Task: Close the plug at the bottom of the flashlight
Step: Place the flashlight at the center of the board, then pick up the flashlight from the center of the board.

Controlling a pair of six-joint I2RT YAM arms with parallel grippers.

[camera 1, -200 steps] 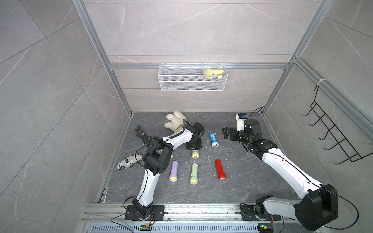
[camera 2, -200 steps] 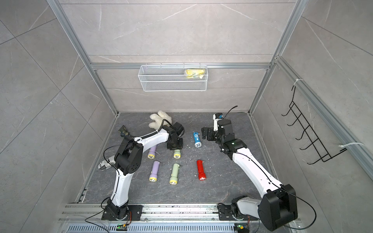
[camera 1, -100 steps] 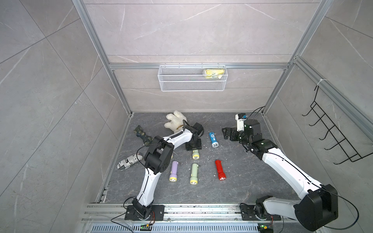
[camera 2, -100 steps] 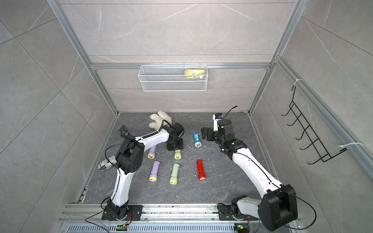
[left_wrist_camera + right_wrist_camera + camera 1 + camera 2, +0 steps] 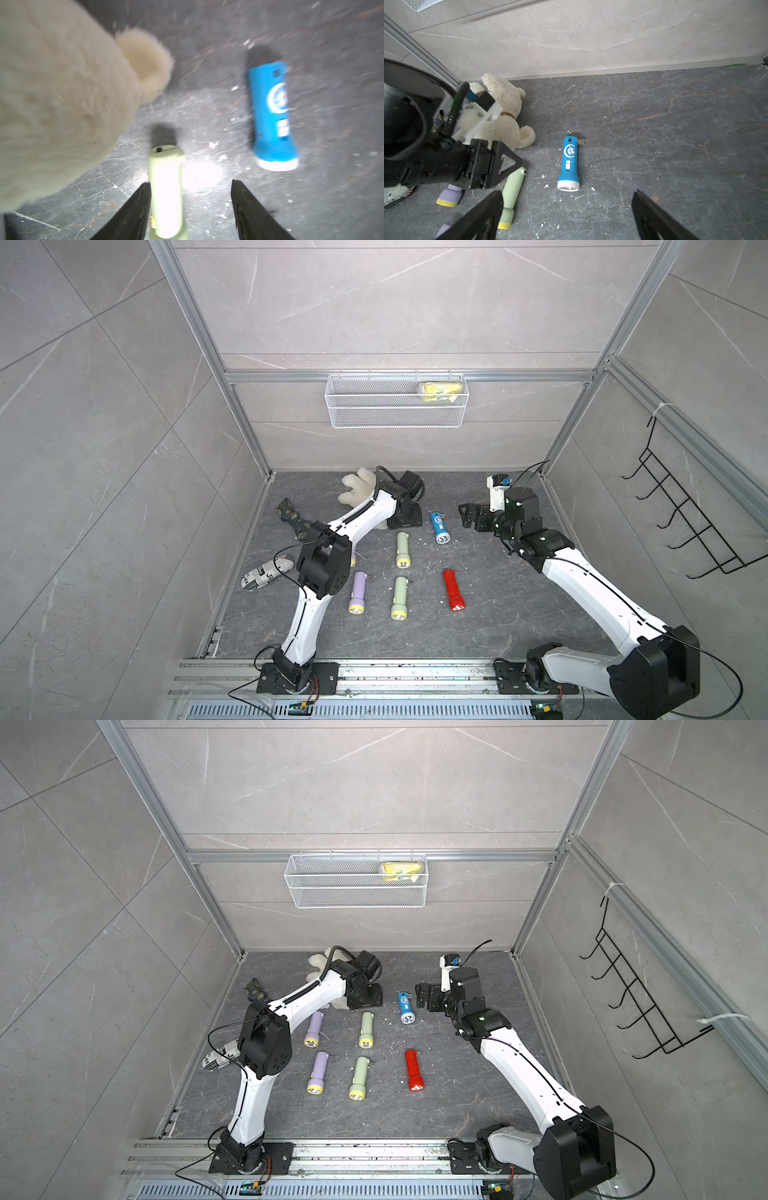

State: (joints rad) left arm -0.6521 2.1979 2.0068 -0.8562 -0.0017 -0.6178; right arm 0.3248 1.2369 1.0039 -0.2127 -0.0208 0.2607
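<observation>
Grey floor (image 5: 654, 124): blue flashlight (image 5: 568, 164) lies lengthwise ahead of your right gripper (image 5: 566, 192), plug (image 5: 580, 142) farthest, jaws spread; left gripper (image 5: 190, 182) parted too.

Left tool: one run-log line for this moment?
left tool: open, empty, above the table | right tool: open, empty | blue flashlight: plug out

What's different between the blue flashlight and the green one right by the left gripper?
The blue flashlight has a white logo and a white head rim; the green flashlight is plain with a yellow rim. Blue's plug prongs stick out at its tail; green's tail looks flush. Green lies free below the raised, open left gripper; blue lies free too. Both lie flat, pointing the same way.
</observation>
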